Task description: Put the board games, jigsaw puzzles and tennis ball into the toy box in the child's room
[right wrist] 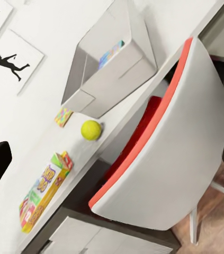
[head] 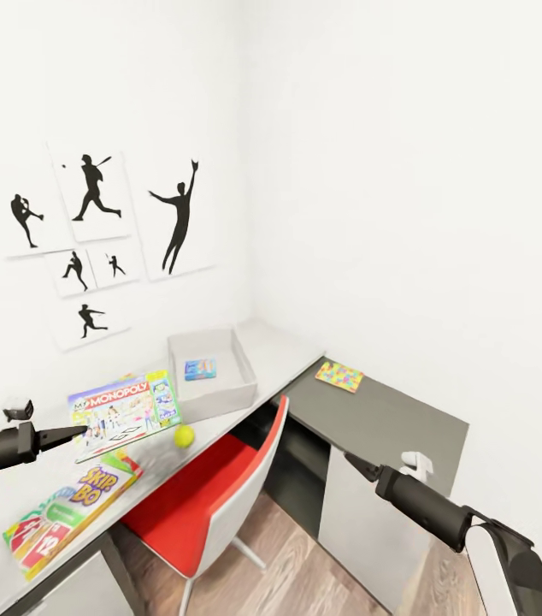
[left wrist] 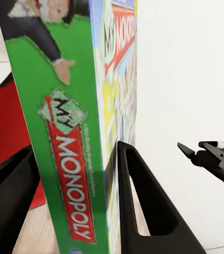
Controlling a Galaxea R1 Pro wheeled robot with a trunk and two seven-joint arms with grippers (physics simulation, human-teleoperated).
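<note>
While grey, the toy box (head: 211, 395) holds one blue game box (head: 200, 369).

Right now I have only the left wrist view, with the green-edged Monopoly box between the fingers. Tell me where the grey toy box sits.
Observer: In the head view the grey rectangular toy box stands on the light-grey table, just to the right of the Monopoly box clamped in the left gripper.
Operator: Report what is inside it.
Observer: One small blue flat box lies on its floor.
Operator: List what waits on the table.
Observer: A yellow-green tennis ball sits near the front edge, with the yellow, green and red Skip-Bo box lying flat to its left.
</note>
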